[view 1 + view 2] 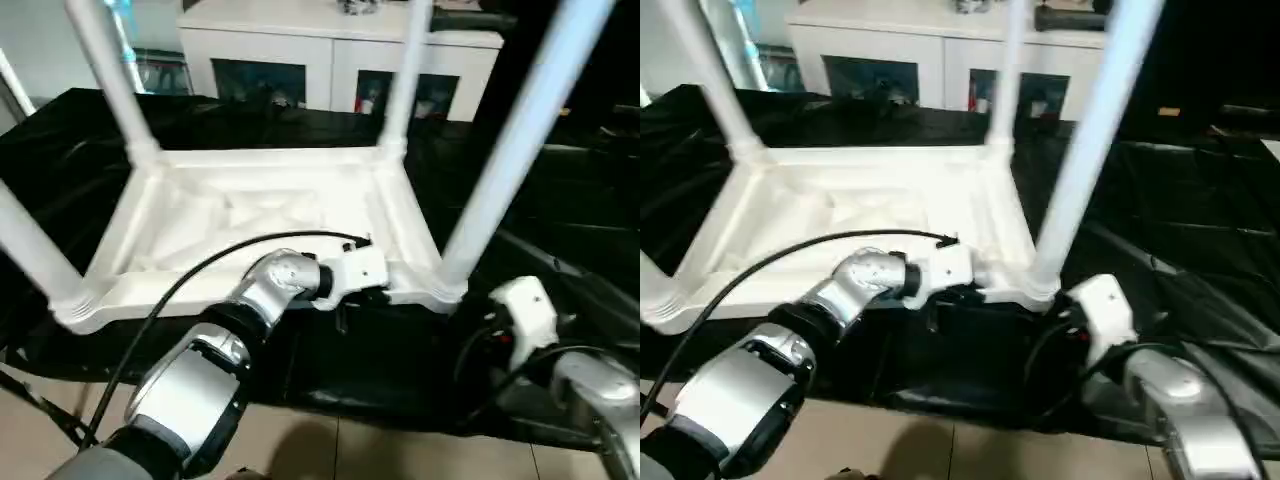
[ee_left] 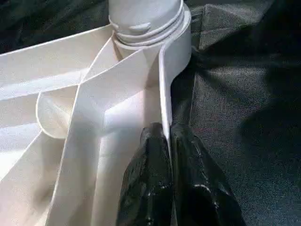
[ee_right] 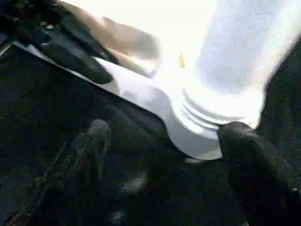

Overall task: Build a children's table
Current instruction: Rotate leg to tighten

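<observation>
On a black cloth (image 1: 560, 200) the tabletop (image 1: 250, 215) lies upside down, ribbed side up, with four legs standing in its corner sockets: two far ones (image 1: 112, 75) (image 1: 403, 75), one near left (image 1: 35, 250) and one near right (image 1: 515, 150). From the head views, the left arm (image 1: 200, 380) reaches to the tabletop's near rim, and the left gripper (image 1: 345, 305) sits at that rim just beside the near right leg. The right gripper (image 1: 1095, 305) hangs low by the same corner, near the base of that leg. Behind the cloth stands a white cabinet (image 1: 340, 45) with glass doors.

Left wrist view: the two black fingers (image 2: 150, 179) are pressed together on the thin rim wall (image 2: 164, 94) of the tabletop, one on each side of it. Beyond them the leg's ringed base (image 2: 148, 21) sits in its socket.

Right wrist view: the fingers stand wide apart, one (image 3: 94, 141) over the cloth, the other (image 3: 249, 160) just beside the socket and the leg's base (image 3: 221, 108); whether it touches I cannot tell. Nothing is held between them.
</observation>
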Motion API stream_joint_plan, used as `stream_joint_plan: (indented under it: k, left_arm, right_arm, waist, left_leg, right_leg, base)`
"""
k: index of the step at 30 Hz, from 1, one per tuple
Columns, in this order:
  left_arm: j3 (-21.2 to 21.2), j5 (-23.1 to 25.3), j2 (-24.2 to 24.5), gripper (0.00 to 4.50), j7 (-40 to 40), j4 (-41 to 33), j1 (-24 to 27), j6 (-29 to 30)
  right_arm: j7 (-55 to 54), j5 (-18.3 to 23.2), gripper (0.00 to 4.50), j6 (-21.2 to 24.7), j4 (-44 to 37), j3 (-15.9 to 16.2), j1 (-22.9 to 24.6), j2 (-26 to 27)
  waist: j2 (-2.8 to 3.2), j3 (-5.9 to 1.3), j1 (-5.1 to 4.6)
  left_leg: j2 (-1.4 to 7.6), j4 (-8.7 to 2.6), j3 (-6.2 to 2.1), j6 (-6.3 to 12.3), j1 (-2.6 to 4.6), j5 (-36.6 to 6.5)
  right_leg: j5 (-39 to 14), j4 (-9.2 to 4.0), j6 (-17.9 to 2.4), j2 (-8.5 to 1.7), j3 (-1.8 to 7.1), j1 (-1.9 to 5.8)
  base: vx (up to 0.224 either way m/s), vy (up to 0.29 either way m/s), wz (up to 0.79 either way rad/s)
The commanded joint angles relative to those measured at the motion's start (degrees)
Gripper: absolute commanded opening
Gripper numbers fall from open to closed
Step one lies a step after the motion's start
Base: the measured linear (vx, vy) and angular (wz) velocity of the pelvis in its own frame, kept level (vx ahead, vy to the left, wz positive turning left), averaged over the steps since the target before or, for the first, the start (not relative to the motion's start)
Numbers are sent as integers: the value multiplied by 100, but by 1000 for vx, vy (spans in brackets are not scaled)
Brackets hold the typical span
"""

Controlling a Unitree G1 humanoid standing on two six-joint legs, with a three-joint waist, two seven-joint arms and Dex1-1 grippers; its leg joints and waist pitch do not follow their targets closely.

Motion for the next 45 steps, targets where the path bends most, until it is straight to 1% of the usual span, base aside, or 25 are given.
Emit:
stream_joint_plan:
  k: [1, 2, 4, 5, 6, 8, 9, 10, 11, 12, 14, 15, 16, 17, 19, 20, 21, 22, 23, 24, 30, 35, 40, 41, 45]
  left_arm:
    - [185, -253, -188, 0, 147, -235, -69, -620]
    - [191, -251, -188, 0, 163, -234, -68, -633]
    - [312, -343, -172, 0, 198, -220, -34, -566]
    - [312, -343, -172, 0, 198, -220, -34, -566]
    - [408, -487, -146, 46, 62, -234, 1, -483]
    - [478, -592, -133, 57, -114, -284, 38, -444]
    - [674, -903, -78, 57, -447, -554, 164, -307]
    - [745, -1025, -60, 66, -580, -661, 211, -230]
    - [812, -1134, -32, 91, -639, -790, 263, -223]
    - [935, -1300, -6, 91, -629, -985, 313, -173]
    - [1073, -1541, 14, 97, -729, -1247, 377, -4]
    - [1167, -1725, 56, 100, -786, -1533, 457, 121]
    - [1223, -1907, 234, 110, -917, -2136, 662, 467]
    - [1214, -1944, 328, 124, -1000, -2389, 761, 625]
    - [1123, -1978, 761, 137, -1333, -3238, 1129, 1256]
    - [1034, -1947, 1048, 139, -1570, -3650, 1345, 1569]
    - [922, -1884, 1466, 139, -1897, -4198, 1650, 1987]
    - [895, -1857, 1581, 145, -1978, -4325, 1719, 2098]
    - [838, -1797, 1858, 163, -2161, -4626, 1883, 2343]
    - [809, -1765, 2027, 174, -2267, -4808, 1981, 2481]
    - [647, -1453, 3352, 215, -2630, -6137, 2498, 3631]
    - [506, -1304, 3635, 258, -2699, -6438, 2567, 4086]
    - [152, -510, 3840, 298, -2244, -6085, 2490, 4121]
    - [68, -401, 3920, 302, -2197, -6054, 2485, 4103]
    - [-51, -26, 3921, 327, -1648, -5746, 2305, 4011]
  right_arm:
    - [100, 49, 382, 57, -126, 111, -19, 25]
    - [105, 45, 382, 56, -125, 111, -17, 26]
    - [174, 6, 382, 60, -133, 111, 7, 30]
    - [174, 6, 382, 60, -133, 111, 7, 30]
    - [189, 17, 389, 91, -177, 128, 20, 26]
    - [198, 37, 389, 111, -204, 145, 27, 25]
    - [217, 22, 389, 97, -216, 192, 29, 11]
    - [219, 15, 389, 87, -209, 202, 28, 8]
    - [226, 25, 389, 78, -199, 204, 36, 14]
    - [239, 33, 389, 67, -190, 206, 33, 15]
    - [246, 46, 389, 62, -179, 198, 17, 25]
    - [249, 76, 389, 81, -178, 181, 0, 43]
    - [288, 94, 389, 120, -213, 188, -34, 62]
    - [310, 101, 389, 133, -222, 195, -52, 68]
    - [396, 89, 389, 126, -201, 251, -140, 71]
    - [425, 70, 389, 106, -160, 282, -188, 71]
    - [459, 57, 389, 71, -107, 329, -244, 52]
    - [467, 59, 389, 68, -103, 335, -256, 49]
    - [484, 70, 389, 67, -92, 343, -283, 47]
    - [493, 78, 389, 69, -86, 345, -298, 49]
    - [534, 57, 389, 82, -22, 384, -376, 150]
    - [529, 46, 389, 77, 2, 414, -389, 193]
    - [500, 17, 389, 44, 80, 431, -449, 248]
    - [496, 11, 389, 41, 84, 430, -452, 251]
    - [467, -8, 389, 27, 88, 389, -447, 249]
  waist:
    - [-190, -332, -36]
    - [-190, -334, -34]
    - [-249, -338, -28]
    - [-229, -339, -22]
    - [-261, -332, -25]
    - [-257, -326, -16]
    - [-294, -323, -12]
    - [-285, -319, -1]
    - [-265, -335, -8]
    - [-251, -321, -27]
    - [-293, -314, -61]
    - [-408, -315, -87]
    - [-419, -316, -94]
    - [-376, -313, -102]
    - [-363, -313, -164]
    - [-366, -297, -210]
    - [-363, -314, -233]
    - [-350, -301, -258]
    - [-323, -307, -254]
    - [-309, -298, -266]
    - [-274, -267, -214]
    - [-263, -269, -199]
    - [-272, -282, -213]
    - [-253, -281, -204]
    - [-273, -255, -235]
  left_leg:
    - [166, -370, -80, 458, 91, -1686]
    - [161, -366, -77, 474, 82, -1658]
    - [161, -354, -69, 532, 70, -1552]
    - [162, -355, -73, 542, 69, -1533]
    - [160, -350, -67, 560, 66, -1515]
    - [148, -345, -64, 568, 66, -1465]
    - [149, -348, -65, 589, 60, -1467]
    - [175, -355, -66, 580, 72, -1491]
    - [191, -355, -65, 544, 92, -1525]
    - [205, -373, -73, 514, 85, -1555]
    - [204, -389, -84, 472, 56, -1629]
    - [196, -374, -63, 501, 55, -1658]
    - [201, -363, -61, 521, 67, -1646]
    - [225, -378, -81, 522, 68, -1610]
    - [241, -390, -82, 477, 77, -1550]
    - [221, -388, -62, 461, 70, -1582]
    - [240, -400, -83, 403, 83, -1515]
    - [231, -402, -70, 396, 79, -1502]
    - [237, -383, -51, 341, 146, -1581]
    - [243, -406, -61, 281, 133, -1563]
    - [225, -439, -48, 24, 183, -1771]
    - [208, -438, -53, -109, 197, -1911]
    - [183, -415, -58, -113, 171, -1887]
    - [179, -417, -69, -115, 171, -1899]
    - [173, -413, -81, -165, 159, -2202]
  right_leg:
    - [-2227, -466, -783, -204, 67, 207]
    - [-2172, -460, -801, -205, 67, 214]
    - [-2053, -439, -828, -206, 63, 223]
    - [-2040, -430, -838, -212, 63, 224]
    - [-2047, -438, -837, -211, 61, 223]
    - [-2048, -427, -874, -221, 59, 233]
    - [-2066, -435, -909, -228, 56, 241]
    - [-2085, -426, -1014, -251, 62, 223]
    - [-2004, -411, -1053, -230, 62, 207]
    - [-1818, -398, -1091, -207, 63, 205]
    - [-1632, -358, -1155, -205, 57, 243]
    - [-1668, -375, -1124, -192, 51, 234]
    - [-1704, -353, -1140, -215, 60, 233]
    - [-1718, -336, -1176, -243, 68, 239]
    - [-1553, -310, -1206, -209, 69, 233]
    - [-1564, -324, -1165, -164, 70, 210]
    - [-1452, -279, -1178, -188, 77, 238]
    - [-1463, -288, -1165, -169, 81, 220]
    - [-1485, -298, -1179, -158, 90, 181]
    - [-1442, -284, -1188, -157, 92, 198]
    - [-1481, -268, -1112, -129, 100, 168]
    - [-1720, -287, -1023, -139, 112, 157]
    - [-1760, -295, -932, -135, 115, 165]
    - [-1836, -297, -912, -143, 117, 165]
    - [-2284, -338, -846, -140, 116, 133]
  base:
    - [0, 0, 0]
    - [0, 0, 0]
    - [0, 0, 0]
    - [0, 0, 0]
    - [0, 0, 0]
    - [0, 0, 0]
    - [0, 0, 0]
    - [0, 0, 0]
    - [0, 0, 0]
    - [0, 0, 0]
    - [0, 0, 0]
    - [0, 0, 0]
    - [0, 0, 0]
    - [0, 0, 0]
    - [0, 0, 0]
    - [0, 0, 0]
    - [0, 0, 0]
    - [0, 0, 0]
    - [0, 0, 0]
    - [0, 0, 0]
    - [0, 0, 0]
    - [0, 0, 0]
    - [0, 0, 0]
    - [0, 0, 0]
    - [0, 0, 0]
